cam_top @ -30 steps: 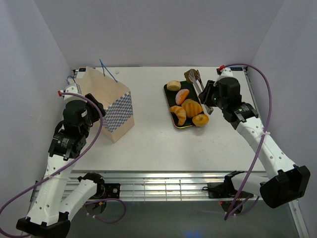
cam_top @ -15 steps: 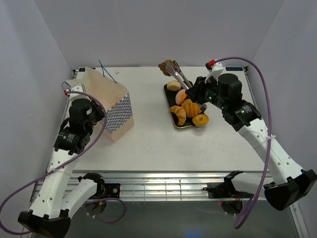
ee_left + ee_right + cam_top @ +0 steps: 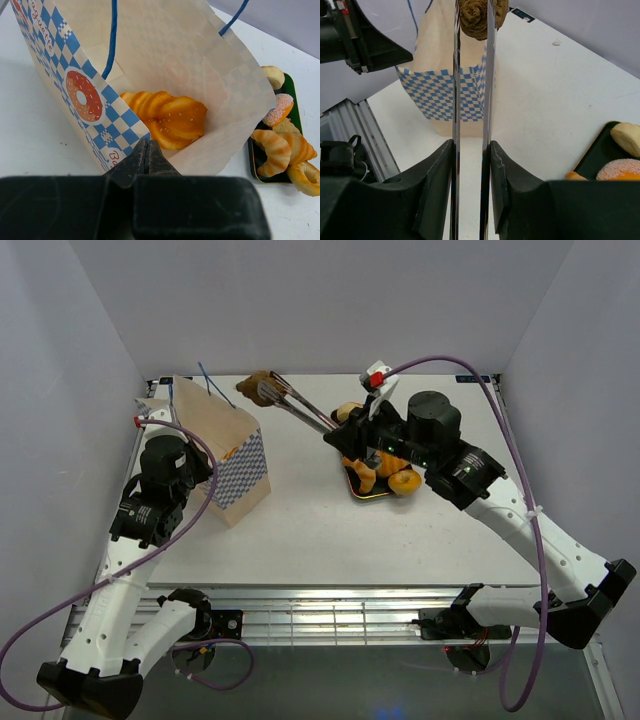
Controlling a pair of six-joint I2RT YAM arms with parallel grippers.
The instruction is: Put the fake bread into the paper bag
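My right gripper (image 3: pixel 470 182) is clamped on a pair of metal tongs (image 3: pixel 300 410). The tongs pinch a dark brown bread piece (image 3: pixel 260 387) at their tip, held in the air. In the top view that piece sits at about 1 o'clock from the paper bag (image 3: pixel 225 452).

The bag stands on the counter (image 3: pixel 320 530) toward its 9 o'clock side. A long ridged loaf (image 3: pixel 167 117) already lies inside it.

My left gripper (image 3: pixel 146 155) is fully closed, with its tips right at the bag's near rim. I cannot tell whether any paper is caught between them.

The rest of the bread, a croissant (image 3: pixel 272 150) among it, sits on the dark tray (image 3: pixel 254 159). The tray is at 3 o'clock from the bag and well apart from it, partly under my right arm.
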